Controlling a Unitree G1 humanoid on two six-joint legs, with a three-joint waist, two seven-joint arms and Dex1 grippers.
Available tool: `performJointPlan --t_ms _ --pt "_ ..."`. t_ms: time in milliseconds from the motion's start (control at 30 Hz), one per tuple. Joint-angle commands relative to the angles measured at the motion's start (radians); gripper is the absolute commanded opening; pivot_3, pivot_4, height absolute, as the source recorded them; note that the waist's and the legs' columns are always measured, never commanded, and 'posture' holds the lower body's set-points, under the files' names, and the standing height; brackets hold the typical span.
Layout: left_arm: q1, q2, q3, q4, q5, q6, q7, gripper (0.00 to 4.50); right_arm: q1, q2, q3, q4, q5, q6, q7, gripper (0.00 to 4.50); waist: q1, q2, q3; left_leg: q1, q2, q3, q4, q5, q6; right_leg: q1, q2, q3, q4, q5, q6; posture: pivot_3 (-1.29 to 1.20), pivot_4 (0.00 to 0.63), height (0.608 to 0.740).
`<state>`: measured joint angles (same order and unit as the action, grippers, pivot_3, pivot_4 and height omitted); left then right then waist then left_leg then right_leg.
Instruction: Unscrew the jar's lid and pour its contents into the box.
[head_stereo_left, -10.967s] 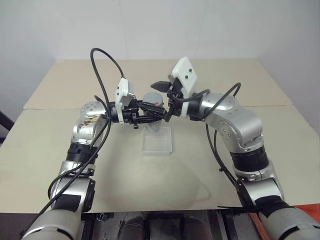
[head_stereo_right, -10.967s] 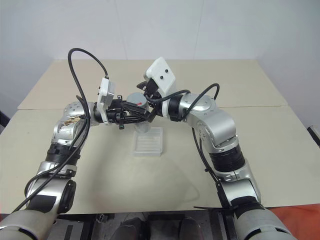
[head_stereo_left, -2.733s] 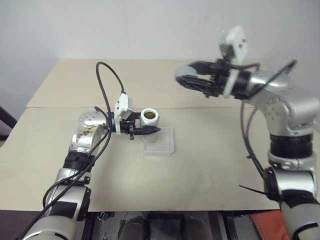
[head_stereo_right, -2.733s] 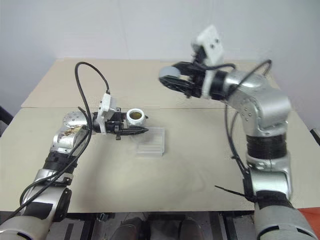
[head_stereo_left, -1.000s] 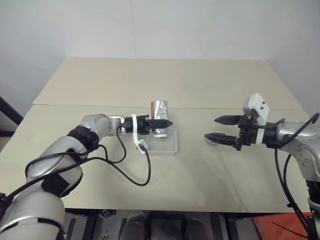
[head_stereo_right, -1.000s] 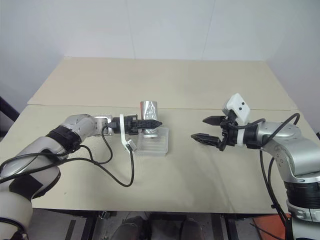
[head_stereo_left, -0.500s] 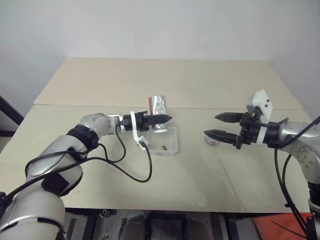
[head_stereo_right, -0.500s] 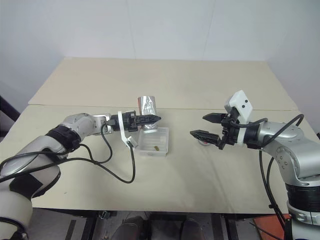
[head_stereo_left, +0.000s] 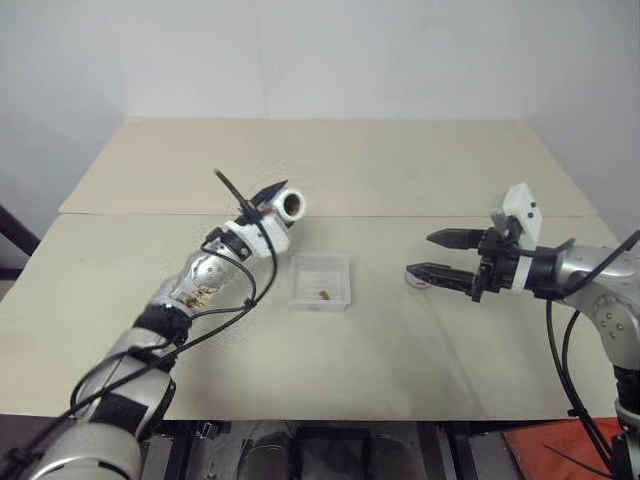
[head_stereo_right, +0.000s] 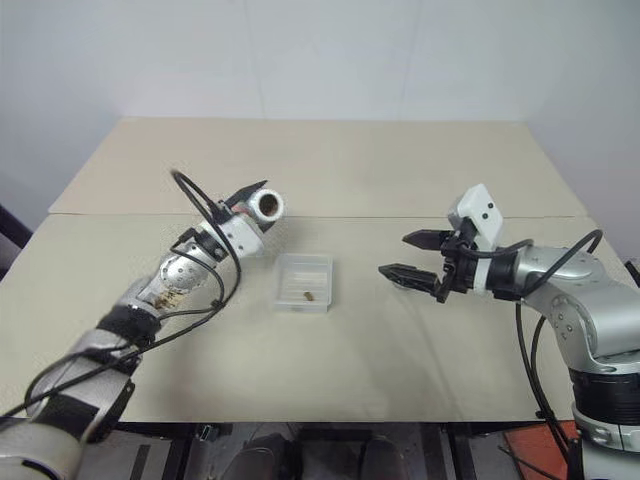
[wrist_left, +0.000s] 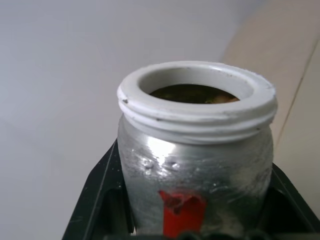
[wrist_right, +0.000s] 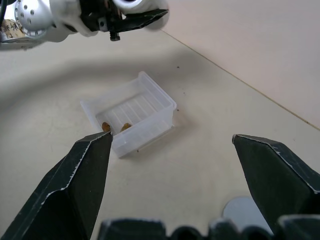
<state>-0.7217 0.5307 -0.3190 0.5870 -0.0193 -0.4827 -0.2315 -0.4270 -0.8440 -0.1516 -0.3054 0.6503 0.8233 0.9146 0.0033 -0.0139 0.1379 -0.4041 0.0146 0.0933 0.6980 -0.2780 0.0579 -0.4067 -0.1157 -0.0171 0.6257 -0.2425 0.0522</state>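
My left gripper (head_stereo_left: 276, 200) is shut on the jar (head_stereo_left: 291, 206), held in the air up and to the left of the box (head_stereo_left: 320, 281). The jar has no lid on, and its white threaded mouth (wrist_left: 196, 95) shows dark contents inside. In the left wrist view, black fingers (wrist_left: 95, 200) flank the jar's silver body with its red patch. The clear box stands on the table with a few brown bits (head_stereo_left: 324, 294) in it. To the right of the box, my right gripper (head_stereo_left: 430, 255) hovers open and empty. The grey lid (wrist_right: 241, 210) lies flat on the table just beneath it.
The beige table (head_stereo_left: 330, 170) is made of two boards, with a seam running across behind the box. A black cable (head_stereo_left: 235, 195) loops over my left forearm. A white wall stands beyond the table's far edge.
My left wrist has rolled the jar back from its tipped pose over the box and carried it left, away from the box. Brown bits now lie in the box. The right arm stays put.
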Motion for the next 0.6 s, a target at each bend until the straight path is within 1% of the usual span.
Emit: performJointPlan --t_ms 33,133,200,300,533,600 --pt "0.061 -0.013 0.101 -0.175 -0.165 0.232 -0.121 2.09 -0.019 0.009 -0.009 -0.009 0.010 -0.026 0.003 4.47 -0.003 0.000 0.000 0.000 0.000 0.000 0.000 0.000 0.000 0.000 0.000 0.000 0.000 0.000 0.000 0.00 0.150 0.740" --pt "0.123 -0.057 0.171 -0.287 -0.277 0.434 -0.157 2.09 -0.023 0.021 -0.005 -0.007 0.009 -0.026 -0.003 4.47 -0.006 0.000 0.000 0.002 -0.001 -0.001 0.000 0.000 0.000 0.002 0.000 0.001 0.000 0.000 0.000 0.00 0.150 0.740" --pt "0.144 -0.094 0.208 -0.322 -0.292 0.509 -0.137 2.09 -0.029 0.041 -0.014 -0.003 0.018 -0.019 -0.023 4.47 -0.005 0.000 0.000 0.002 -0.001 -0.001 0.000 0.000 0.000 0.002 0.000 0.001 0.000 0.000 0.000 0.00 0.150 0.740" --pt "0.167 -0.133 0.239 -0.338 -0.275 0.555 -0.120 2.09 -0.025 0.064 -0.016 -0.010 0.015 -0.019 -0.042 4.47 -0.001 0.000 0.000 0.002 -0.001 -0.002 0.000 0.000 0.000 0.003 0.001 0.001 0.000 0.000 0.000 0.00 0.150 0.740" --pt "0.228 -0.198 0.249 -0.336 -0.200 0.570 -0.092 2.09 -0.013 0.086 -0.014 -0.029 0.019 -0.013 -0.071 4.47 0.007 0.000 0.000 0.003 -0.001 -0.001 -0.001 0.000 0.000 0.003 0.000 0.001 0.000 0.000 0.000 0.00 0.150 0.740" --pt "0.234 -0.209 0.261 -0.319 -0.184 0.569 -0.080 2.79 -0.011 0.089 -0.016 -0.035 0.025 -0.008 -0.075 4.50 0.008 0.000 0.000 0.004 -0.001 -0.001 -0.001 0.000 0.000 0.004 0.000 0.002 0.000 0.000 0.000 0.00 0.150 0.740"
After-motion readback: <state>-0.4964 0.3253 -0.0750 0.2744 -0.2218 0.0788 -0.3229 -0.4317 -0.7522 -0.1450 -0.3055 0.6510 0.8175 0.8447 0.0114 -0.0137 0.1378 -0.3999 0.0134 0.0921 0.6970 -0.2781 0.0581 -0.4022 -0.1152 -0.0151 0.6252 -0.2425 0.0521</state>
